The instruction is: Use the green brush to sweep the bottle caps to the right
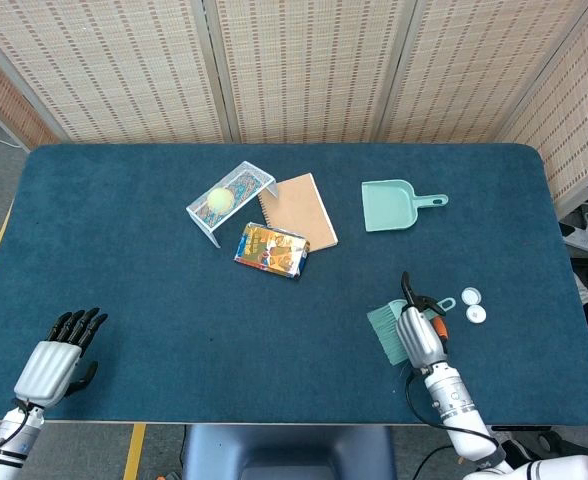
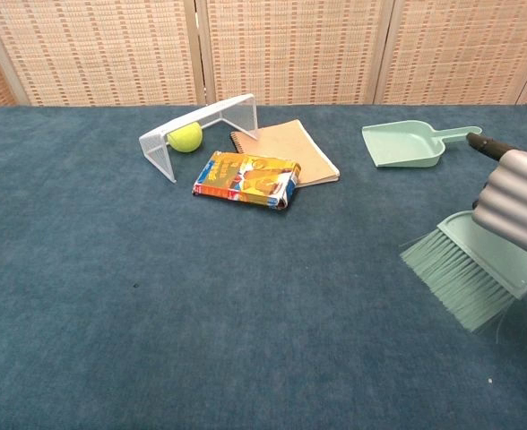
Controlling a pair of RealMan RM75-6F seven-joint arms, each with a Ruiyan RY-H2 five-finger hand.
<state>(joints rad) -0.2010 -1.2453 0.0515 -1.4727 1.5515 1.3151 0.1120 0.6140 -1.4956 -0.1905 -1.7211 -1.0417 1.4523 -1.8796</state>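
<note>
My right hand (image 1: 420, 337) grips the mint-green brush (image 1: 387, 333) near the table's front edge, bristles pointing left and down toward the cloth. In the chest view the brush (image 2: 470, 273) hangs tilted under the right hand (image 2: 520, 202) at the right edge. Two white bottle caps (image 1: 471, 296) (image 1: 477, 315) lie just right of the hand. A small orange bit (image 1: 437, 326) shows beside the hand; I cannot tell what it is. No green cap shows in either view. My left hand (image 1: 50, 366) rests at the front left corner, fingers apart and holding nothing.
A mint dustpan (image 1: 389, 205) lies behind the brush. Left of it are a tan notebook (image 1: 300, 210), a colourful snack box (image 1: 271, 250) and a small toy goal over a tennis ball (image 1: 219, 199). The table's front edge (image 1: 304, 424) runs just below the right hand.
</note>
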